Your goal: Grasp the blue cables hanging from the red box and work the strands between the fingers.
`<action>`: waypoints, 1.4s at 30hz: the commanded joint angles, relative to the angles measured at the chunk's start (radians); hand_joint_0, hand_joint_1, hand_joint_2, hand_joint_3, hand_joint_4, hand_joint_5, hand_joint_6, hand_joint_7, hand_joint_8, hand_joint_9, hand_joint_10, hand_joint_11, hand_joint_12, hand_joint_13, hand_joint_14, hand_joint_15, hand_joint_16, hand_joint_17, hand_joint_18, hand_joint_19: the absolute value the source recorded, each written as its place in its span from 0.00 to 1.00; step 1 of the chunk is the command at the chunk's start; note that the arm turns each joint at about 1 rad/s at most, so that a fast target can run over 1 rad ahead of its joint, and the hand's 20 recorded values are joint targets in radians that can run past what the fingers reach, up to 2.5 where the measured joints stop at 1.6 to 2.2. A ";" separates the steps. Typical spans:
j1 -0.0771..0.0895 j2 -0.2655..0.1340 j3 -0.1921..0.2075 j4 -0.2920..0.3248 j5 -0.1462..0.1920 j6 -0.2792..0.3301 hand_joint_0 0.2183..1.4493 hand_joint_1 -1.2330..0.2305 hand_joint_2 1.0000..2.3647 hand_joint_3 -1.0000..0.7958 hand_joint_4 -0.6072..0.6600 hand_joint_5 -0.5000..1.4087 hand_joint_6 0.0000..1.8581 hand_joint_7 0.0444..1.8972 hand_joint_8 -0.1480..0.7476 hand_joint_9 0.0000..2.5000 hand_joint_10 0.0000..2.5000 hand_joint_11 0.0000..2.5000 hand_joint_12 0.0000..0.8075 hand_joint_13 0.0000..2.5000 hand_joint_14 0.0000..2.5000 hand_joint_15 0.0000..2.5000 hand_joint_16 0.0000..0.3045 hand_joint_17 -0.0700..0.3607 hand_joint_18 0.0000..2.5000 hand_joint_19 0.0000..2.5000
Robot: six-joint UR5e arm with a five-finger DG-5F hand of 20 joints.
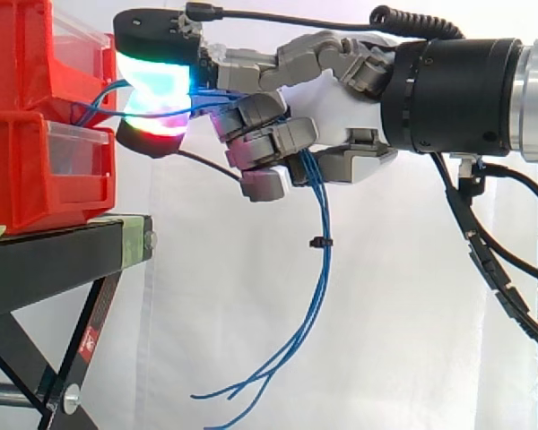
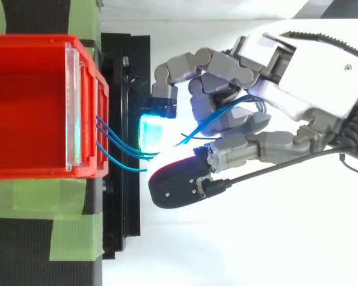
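A white curtain (image 1: 386, 313) hangs behind a black stand (image 1: 54, 260) patched with green tape (image 2: 42, 196).

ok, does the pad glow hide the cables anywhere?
Side view: the pads bloom cyan-white, and the cables mostly wash out across them, bar one faint blue strand; below the hand they read clean against the curtain. Top view: the glow swallows the cables where they reach the pad, and the white background is blown out around the hand.
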 commanded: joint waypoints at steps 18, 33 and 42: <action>0.000 0.000 0.000 -0.002 0.000 0.002 0.42 0.37 0.00 0.06 0.66 0.28 0.51 0.61 0.59 0.27 1.00 0.99 0.52 0.40 1.00 0.53 0.15 0.40 0.55 0.51; 0.000 0.000 0.000 -0.002 0.000 0.002 0.73 0.43 0.01 0.52 0.64 0.30 0.56 0.56 0.59 0.27 1.00 0.99 0.52 0.40 1.00 0.53 0.15 0.40 0.55 0.51; 0.002 0.000 0.000 -0.002 0.005 0.002 0.58 0.31 0.01 0.44 0.67 0.19 0.83 0.55 0.59 0.27 1.00 0.99 0.52 0.40 1.00 0.53 0.15 0.40 0.55 0.51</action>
